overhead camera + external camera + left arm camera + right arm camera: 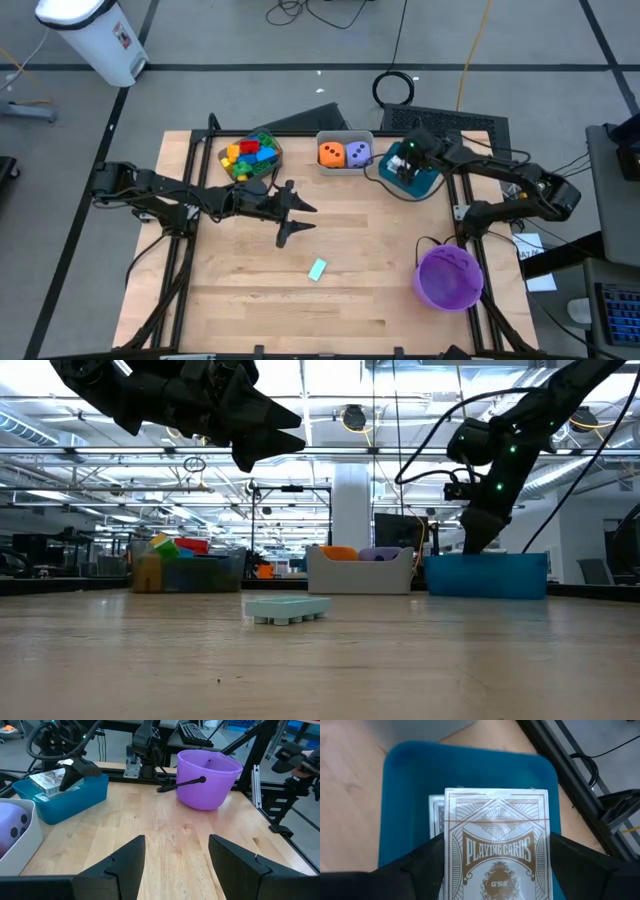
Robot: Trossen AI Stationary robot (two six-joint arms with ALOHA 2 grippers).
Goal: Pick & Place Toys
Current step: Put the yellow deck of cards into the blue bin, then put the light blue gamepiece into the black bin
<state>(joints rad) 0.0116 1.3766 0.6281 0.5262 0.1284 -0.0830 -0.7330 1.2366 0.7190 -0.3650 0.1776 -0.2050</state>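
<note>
Right claw: we see the right claw [492, 870] over the teal bin [420, 184] at the table's far right, its fingers clamped on either side of a card pack [496, 845] marked "Playing Cards".
Second pack: we see another card pack [436, 812] lying in the bin, just under the held one.
Left claw: the left claw [296, 217] hangs above the middle of the table [360, 250], fingers spread apart and holding nothing.
Loose block: a pale teal block [317, 269] lies alone on the table, near the front.
Dice: we see the orange die [331, 154] and purple die [358, 154] side by side in the grey bin [345, 137].
Blocks: coloured blocks [249, 154] are heaped in the far-left bin.
Bowl: the purple bowl [449, 277] stands at the right front.
</note>
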